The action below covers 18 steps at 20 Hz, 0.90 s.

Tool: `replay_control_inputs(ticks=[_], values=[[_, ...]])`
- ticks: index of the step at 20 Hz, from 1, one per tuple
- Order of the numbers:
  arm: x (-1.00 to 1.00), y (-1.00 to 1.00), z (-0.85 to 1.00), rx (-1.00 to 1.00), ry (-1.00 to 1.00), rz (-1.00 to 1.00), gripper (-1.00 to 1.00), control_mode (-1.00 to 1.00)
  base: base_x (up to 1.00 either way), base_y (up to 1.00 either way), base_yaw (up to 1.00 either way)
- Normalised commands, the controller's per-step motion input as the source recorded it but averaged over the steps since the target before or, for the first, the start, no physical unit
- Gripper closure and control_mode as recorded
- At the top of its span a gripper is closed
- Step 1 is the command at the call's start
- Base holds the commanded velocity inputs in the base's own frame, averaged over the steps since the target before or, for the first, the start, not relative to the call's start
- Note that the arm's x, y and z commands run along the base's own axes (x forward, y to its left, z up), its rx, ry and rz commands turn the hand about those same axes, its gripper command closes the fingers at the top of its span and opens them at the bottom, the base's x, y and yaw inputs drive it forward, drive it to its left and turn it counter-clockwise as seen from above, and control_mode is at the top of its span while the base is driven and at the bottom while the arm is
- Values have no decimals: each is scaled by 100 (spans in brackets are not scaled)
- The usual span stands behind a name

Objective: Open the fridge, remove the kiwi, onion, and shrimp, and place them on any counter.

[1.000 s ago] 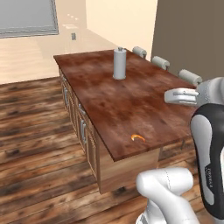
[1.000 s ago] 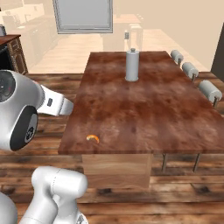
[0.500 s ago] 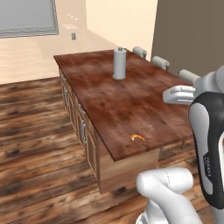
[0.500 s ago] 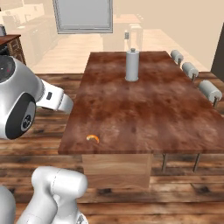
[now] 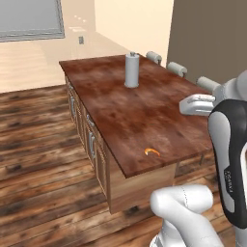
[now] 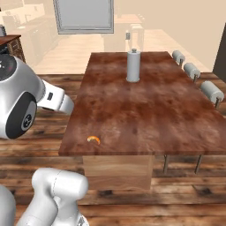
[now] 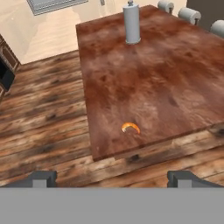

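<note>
My pincer [image 7: 112,178] hangs with its jaws spread as wide as they go and nothing between them, its two dark fingertips [image 7: 40,178] showing low in the hand view, well apart from each other and above the wooden floor [image 7: 48,127] just short of the surface [image 7: 166,83].

The shrimp [image 7: 130,127], a small orange crescent, lies ahead of the pincer and a little right of its midline in the hand view, on the dark reddish-brown top close to the near edge and near the corner. It is clear of the fingertips, with the edge of the surface and a strip of floor between them. From the left base camera I see the same shrimp [image 5: 152,152] near the near end of the island, and from the right base camera it [image 6: 93,139] sits close to the near left corner.

Far beyond the shrimp, toward the opposite end of the top, a grey cylinder [image 7: 131,24] stands upright. Past it, along the far right side, a row of grey stools [image 6: 192,69] lines the island. A grey-framed panel [image 6: 84,16] hangs on the far wall.
</note>
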Motion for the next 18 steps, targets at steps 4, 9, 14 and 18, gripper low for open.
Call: replay_control_inputs(ticks=[4, 9, 14, 18], values=[[0, 0, -1, 0, 0, 0, -100, 100, -4, 0, 0], [0, 0, 0, 0, 0, 0, -100, 100, -26, -10, 2], [0, 0, 0, 0, 0, 0, -100, 100, -58, -14, 12], [0, 0, 0, 0, 0, 0, -100, 100, -78, -21, 33]])
